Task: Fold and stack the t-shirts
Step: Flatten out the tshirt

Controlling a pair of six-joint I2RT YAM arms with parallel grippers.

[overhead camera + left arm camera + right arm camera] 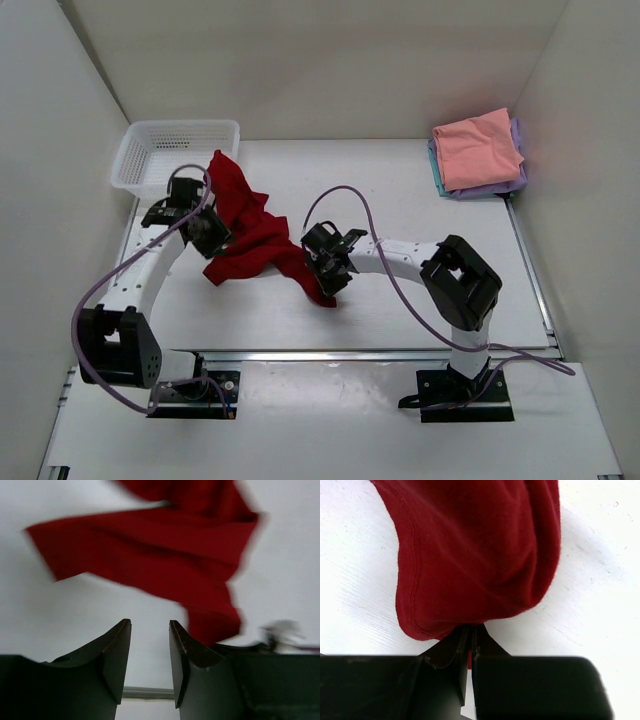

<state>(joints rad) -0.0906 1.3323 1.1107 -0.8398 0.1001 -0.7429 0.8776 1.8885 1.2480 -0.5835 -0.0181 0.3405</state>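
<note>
Salmon-topped folded cloth stack waiting; pinching crumpled dark red t-shirt with right fingers, holding left fingers parted, empty.

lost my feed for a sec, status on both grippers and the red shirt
Left gripper open, empty. Right gripper shut on dark red t-shirt edge. Shirt crumpled, unfolded, mid-table. Nothing blocking.

Even, bright overhead light washes my white tabletop, with soft shadows. My left wrist view smears the dark red t-shirt with motion blur; my right wrist view is sharp.
</note>
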